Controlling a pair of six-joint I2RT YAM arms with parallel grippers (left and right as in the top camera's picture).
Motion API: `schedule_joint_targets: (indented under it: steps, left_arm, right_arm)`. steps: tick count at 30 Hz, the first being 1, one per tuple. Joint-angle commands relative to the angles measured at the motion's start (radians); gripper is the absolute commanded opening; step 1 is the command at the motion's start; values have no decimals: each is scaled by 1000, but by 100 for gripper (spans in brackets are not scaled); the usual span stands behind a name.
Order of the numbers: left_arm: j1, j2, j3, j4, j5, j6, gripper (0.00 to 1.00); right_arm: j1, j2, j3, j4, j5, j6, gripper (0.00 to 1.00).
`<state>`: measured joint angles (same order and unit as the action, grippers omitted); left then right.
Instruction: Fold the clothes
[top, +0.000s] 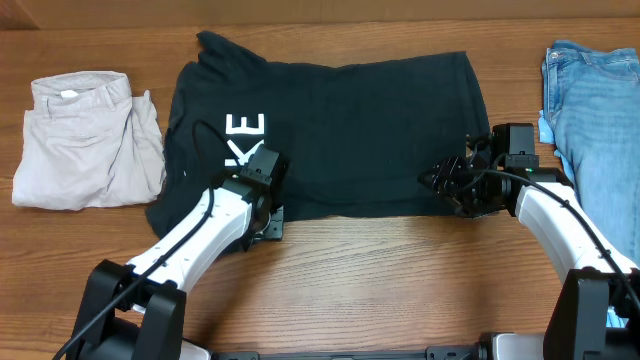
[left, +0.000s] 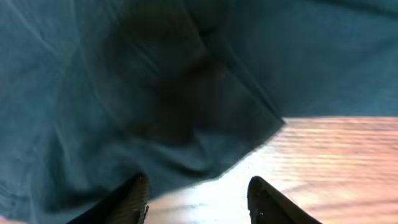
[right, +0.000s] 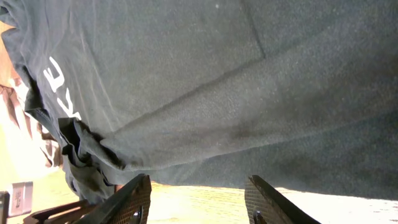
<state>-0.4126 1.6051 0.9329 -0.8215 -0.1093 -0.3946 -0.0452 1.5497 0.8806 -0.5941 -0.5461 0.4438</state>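
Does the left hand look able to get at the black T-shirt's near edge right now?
Probably yes: the left hand hangs open right at the black T-shirt's near edge, with only bare table in the gap and nothing blocking it.

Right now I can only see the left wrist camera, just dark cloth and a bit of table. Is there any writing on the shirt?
Observer: Yes. The black T-shirt shows the white letters "KE" toward its left end.
Operator: Where's the other arm?
Observer: The right gripper is at the shirt's near right corner, jaws apart, with only bare table between them.
Operator: Are there more clothes?
Observer: Yes. Beige trousers lie to the left of the shirt and blue jeans to the right.
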Motion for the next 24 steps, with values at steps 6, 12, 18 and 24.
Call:
schedule_joint_targets:
  steps: [6, 12, 18, 24]
  left_arm:
    - [-7, 80, -27, 52, 16, 136, 58]
    - [-8, 162, -27, 54, 8, 146, 23]
    - [26, 103, 190, -261, -39, 83, 4]
    - [145, 53, 358, -334, -260, 136, 4]
  right_arm:
    - [0, 8, 14, -14, -4, -11, 53]
    - [0, 8, 14, -26, 13, -11, 53]
    - [0, 8, 14, -32, 14, -11, 53]
    - [0, 8, 14, -32, 29, -11, 53]
